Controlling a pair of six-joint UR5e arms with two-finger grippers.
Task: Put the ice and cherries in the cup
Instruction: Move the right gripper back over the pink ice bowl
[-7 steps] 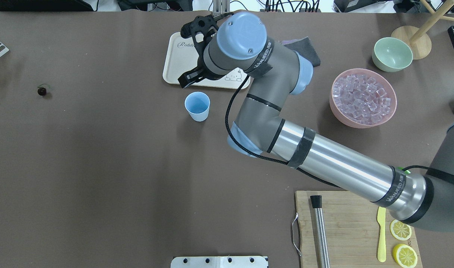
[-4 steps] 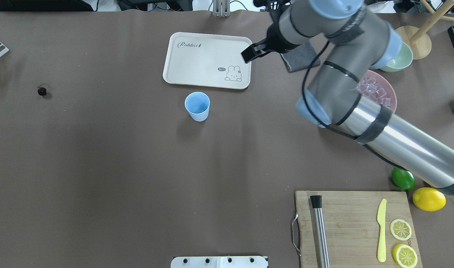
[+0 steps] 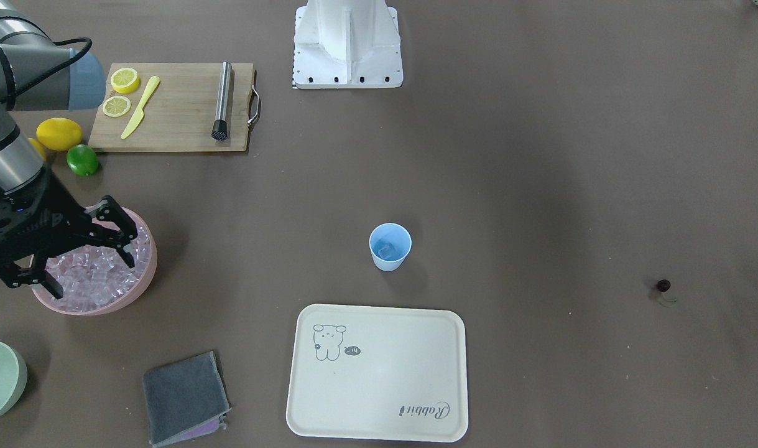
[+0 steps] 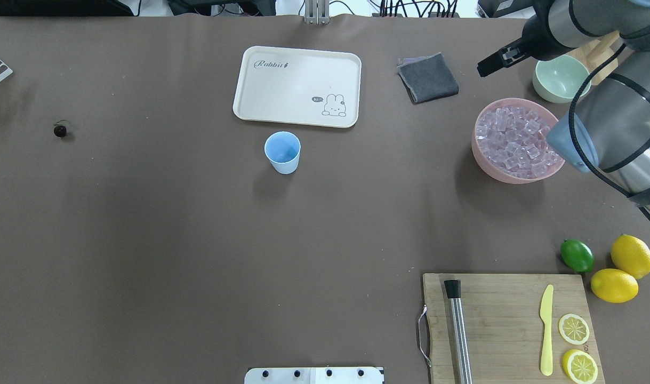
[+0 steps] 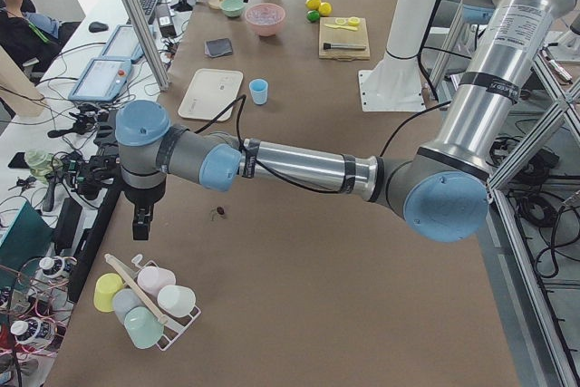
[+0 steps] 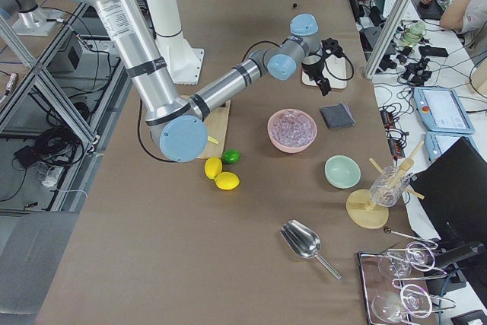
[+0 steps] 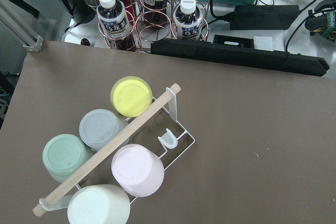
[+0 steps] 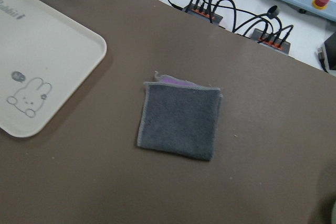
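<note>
The light blue cup (image 4: 282, 152) stands upright mid-table in front of the cream tray, with one ice cube (image 3: 385, 251) inside. More ice (image 4: 516, 141) fills the pink bowl (image 4: 476, 152). The cherry (image 4: 60, 130) lies alone far to the left on the table. My right gripper (image 3: 94, 279) is open and empty, held high near the pink bowl; its wrist camera looks down on the grey cloth (image 8: 181, 120). My left gripper (image 5: 142, 222) hangs beyond the cherry at the table's left end, over a rack of cups; I cannot tell whether it is open or shut.
A cream tray (image 4: 297, 85) lies behind the cup. A pale green bowl (image 4: 561, 79) stands by the pink bowl. A cutting board (image 4: 508, 325) holds a muddler, knife and lemon slices, with a lime (image 4: 577, 255) and lemons beside it. The cup rack (image 7: 110, 150) stands at the table's left end.
My right arm has swung from beside the cup and tray rightward to the pink bowl area, its gripper open throughout. The cup and cherry have not moved.
</note>
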